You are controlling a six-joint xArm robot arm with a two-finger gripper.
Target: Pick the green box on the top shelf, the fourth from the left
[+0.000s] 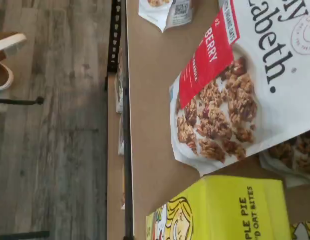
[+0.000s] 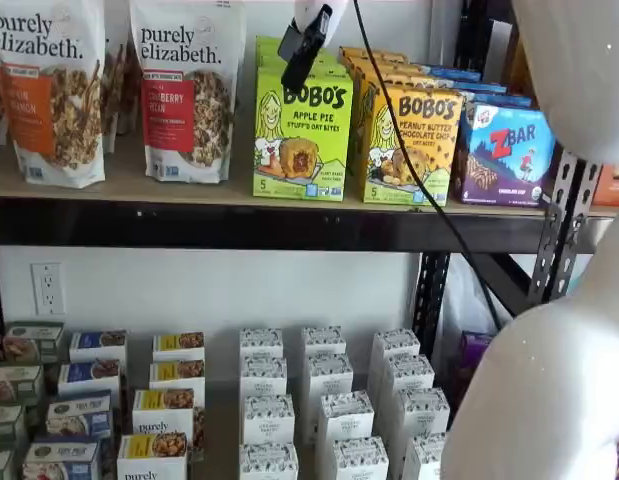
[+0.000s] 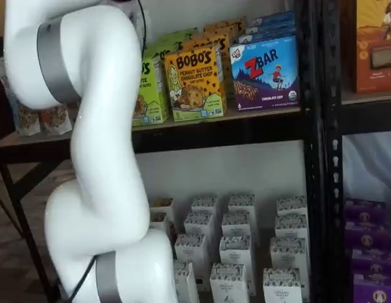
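Although your end effector (image 2: 307, 42) shows side-on in a shelf view, hanging from the upper edge with its cable beside it, no gap between the black fingers can be read there; by the recording they stand fully apart, with nothing between them. It hangs just in front of the upper edge of the green box (image 2: 302, 130), which stands upright on the top shelf (image 2: 139, 195), between the cranberry granola bag (image 2: 186, 95) and the peanut butter box (image 2: 411, 142). The box fronts face outward at the shelf edge, presumably for frontal reach. In the wrist view the green box (image 1: 222, 210) lies partly in frame, so the approach seems not yet centred. Your arm (image 3: 94, 126) rises in a bent column before the shelves.
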